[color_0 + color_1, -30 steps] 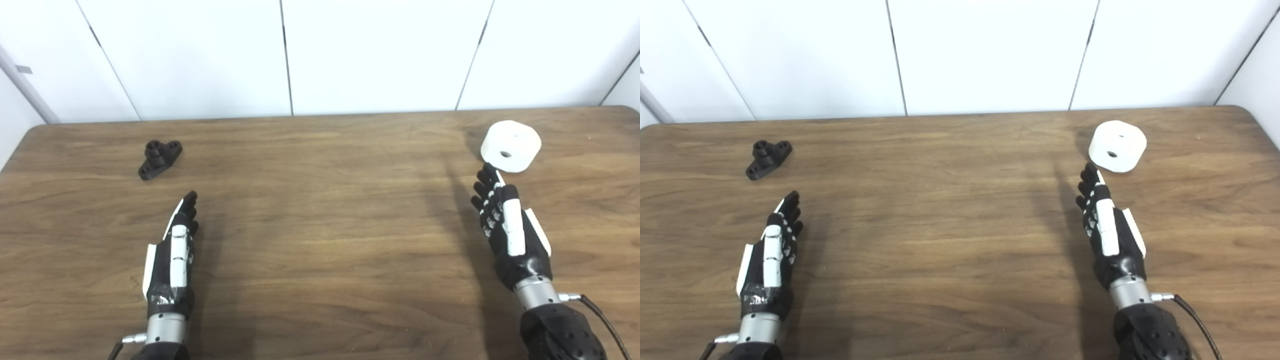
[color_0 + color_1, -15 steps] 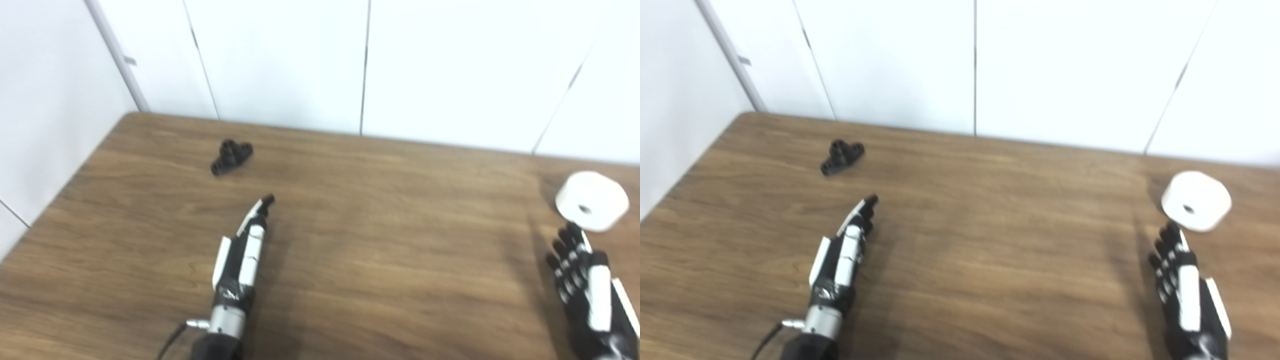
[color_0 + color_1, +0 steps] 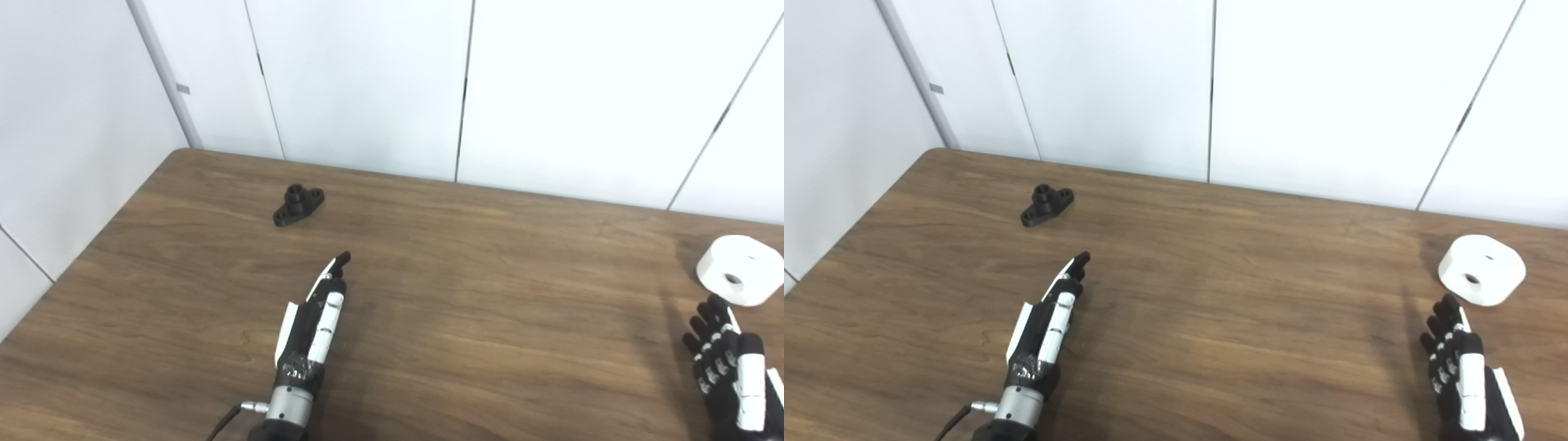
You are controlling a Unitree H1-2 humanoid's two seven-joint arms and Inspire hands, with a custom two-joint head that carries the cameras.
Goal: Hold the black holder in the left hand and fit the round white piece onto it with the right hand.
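The black holder (image 3: 298, 204) lies on the wooden table (image 3: 465, 288) at the far left, a short post standing up between two flat lugs. My left hand (image 3: 315, 312) is open and empty, fingers stretched flat toward the holder and well short of it. The round white piece (image 3: 739, 278) with a centre hole sits at the right edge of the table. My right hand (image 3: 1464, 373) is open just in front of it, fingers straight, touching nothing.
White wall panels (image 3: 367, 86) rise right behind the table's far edge and along its left side. The table's left edge (image 3: 92, 245) runs diagonally close to the holder. A cable (image 3: 223, 422) leaves my left wrist.
The camera has turned left and tilted up, so the whole scene slid right. Both hands stay open; the left hand looks no nearer to the holder.
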